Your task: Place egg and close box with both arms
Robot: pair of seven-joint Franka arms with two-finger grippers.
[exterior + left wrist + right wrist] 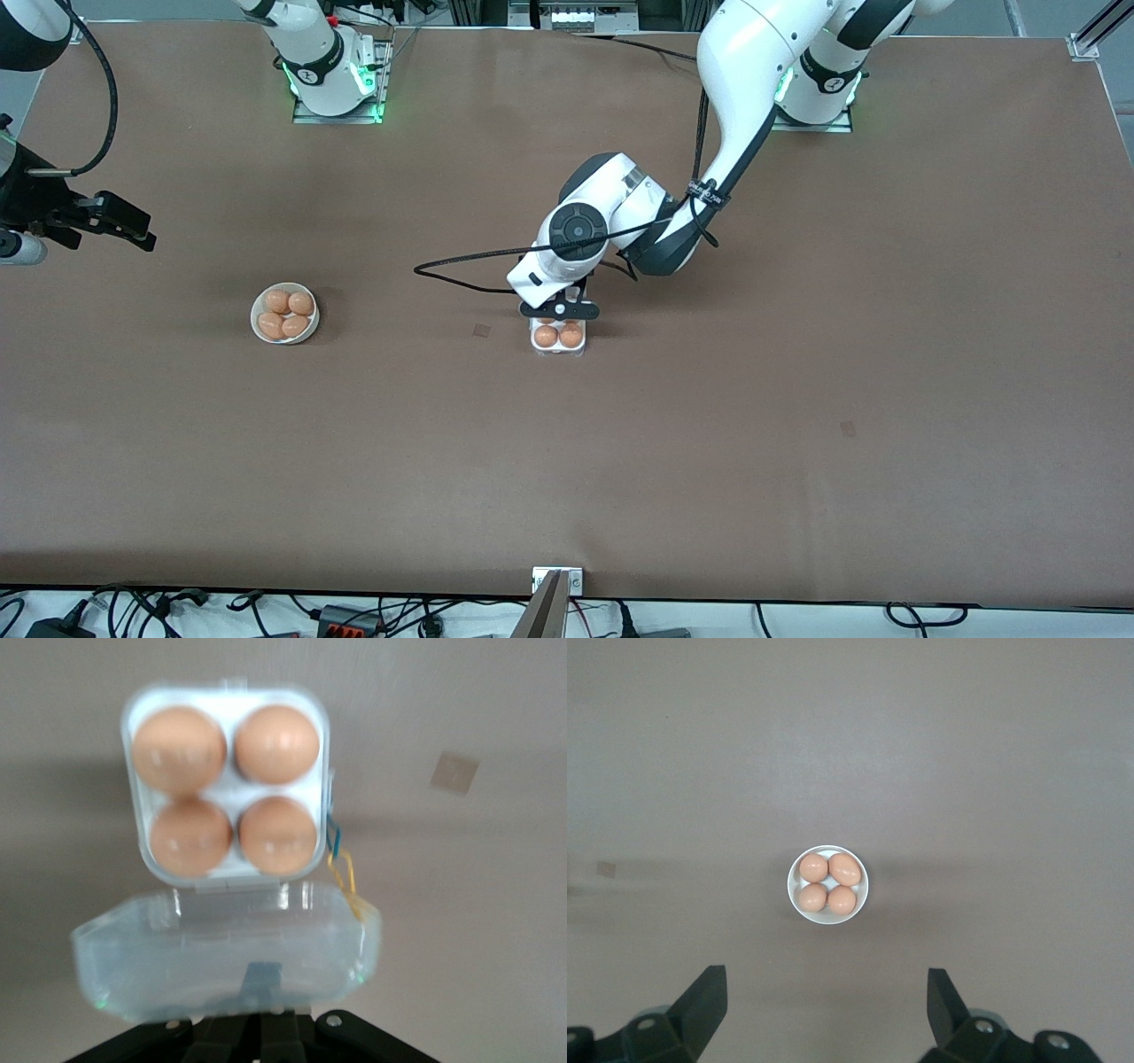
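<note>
Front view: left claw (559, 309) hides the box's (558, 339) raised lid.

Even overhead light, left-wrist blur

Broad brown table (886, 354), perhaps paper-covered; tangled cables (354, 613) along its near edge.

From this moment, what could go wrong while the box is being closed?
The left gripper is at the open clear lid of the box; a push on the lid might slide the light tray, since the right gripper waits open toward the right arm's end of the table, not steadying it. All four cells hold eggs, so a lid pressed down crooked might not latch.
</note>
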